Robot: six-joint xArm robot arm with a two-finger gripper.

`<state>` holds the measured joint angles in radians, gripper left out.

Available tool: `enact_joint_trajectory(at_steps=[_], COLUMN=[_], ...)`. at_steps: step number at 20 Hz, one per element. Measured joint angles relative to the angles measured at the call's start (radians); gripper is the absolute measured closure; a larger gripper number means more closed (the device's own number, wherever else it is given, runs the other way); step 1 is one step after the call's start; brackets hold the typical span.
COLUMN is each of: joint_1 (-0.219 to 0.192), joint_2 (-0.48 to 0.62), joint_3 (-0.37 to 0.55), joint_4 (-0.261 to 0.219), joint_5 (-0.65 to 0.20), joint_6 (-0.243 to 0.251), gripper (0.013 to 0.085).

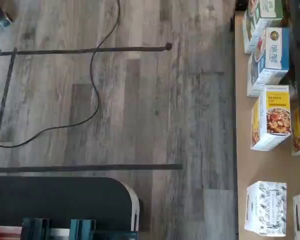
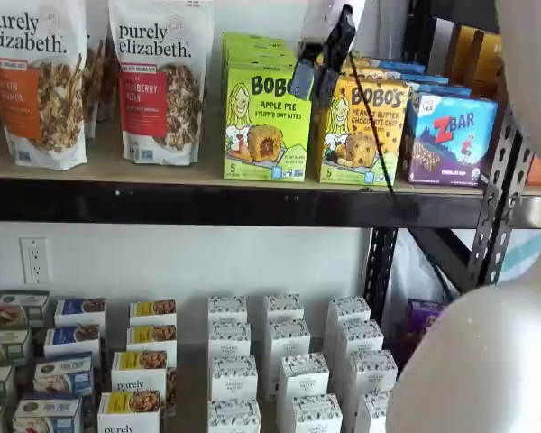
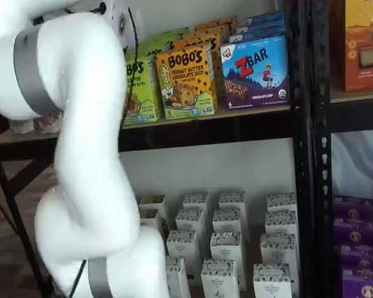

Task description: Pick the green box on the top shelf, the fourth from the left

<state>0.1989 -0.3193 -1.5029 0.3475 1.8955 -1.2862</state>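
Shelf views carry the relation that matters: the gripper [image 2: 323,65] hangs in front of the top shelf [image 2: 207,200], its black fingers spread wide with a plain gap and nothing between them. The green box [image 2: 266,122] stands upright on that board, just below and to the left of the fingers as a shelf view shows it, and behind them toward the shelf back; its tall face looks out at the arm, its depth running away. Counted along the row: one green front box with more lined behind it, one orange-yellow Bobo's box [image 2: 361,131] directly under the fingers, one ZBar box [image 2: 449,137], two granola bags [image 2: 158,77].
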Motion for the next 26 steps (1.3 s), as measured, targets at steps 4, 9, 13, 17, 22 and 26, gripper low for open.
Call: enact_joint_trajectory(at_steps=[4, 9, 13, 17, 22, 26], joint_1=[0.04, 0.051, 0.047, 0.055, 0.074, 0.087], joint_2=[-0.01, -0.026, -0.065, -0.111, -0.103, -0.064], joint_3=[0.019, 0.052, 0.104, 0.163, 0.172, 0.148], joint_4=[-0.04, -0.004, 0.046, 0.061, 0.041, 0.018], joint_5=[-0.029, -0.073, -0.167, -0.323, -0.473, -0.544], joint_6=[0.027, 0.038, 0.034, 0.037, 0.051, 0.06], gripper=[0.013, 0.013, 0.013, 0.013, 0.013, 0.013])
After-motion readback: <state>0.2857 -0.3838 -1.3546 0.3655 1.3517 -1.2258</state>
